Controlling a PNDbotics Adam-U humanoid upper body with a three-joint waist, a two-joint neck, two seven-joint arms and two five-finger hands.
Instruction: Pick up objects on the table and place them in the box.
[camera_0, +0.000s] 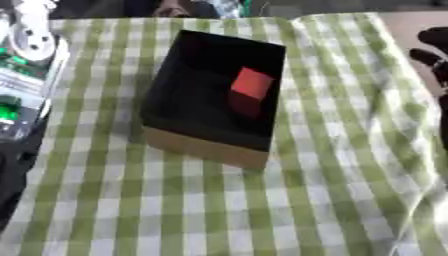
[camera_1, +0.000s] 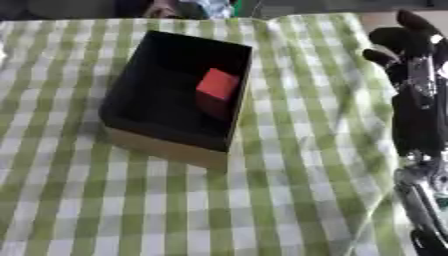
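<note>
1. Box (camera_0: 214, 100): black inside, tan outer wall, open top, sits just above centre of the worktop (camera_1: 289, 200), turned askew w/ near corner pointing to 5 o'clock.
2. Red block (camera_1: 216, 86): inside the box, toward its 2 o'clock side, close to the right wall; can't tell if it touches the wall.
3. Worktop covered by green/white check cloth (camera_0: 332, 165); cloth wrinkled along its 3 o'clock side.
4. Right hand (camera_1: 411, 55): black, at the 2–3 o'clock edge of the right eye view, fingers pointing up and relaxed, holding nothing, well apart from the box. Arm runs down the right edge to 5 o'clock.
5. Left hand: not visible in either view.
6. Free room: wide bare cloth from 4 to 8 o'clock below the box, also a strip betw box and right hand.
7. Edges: cloth's far edge at 12 o'clock just behind the box; at 9–10 o'clock, off the cloth, green/white left arm.
</note>
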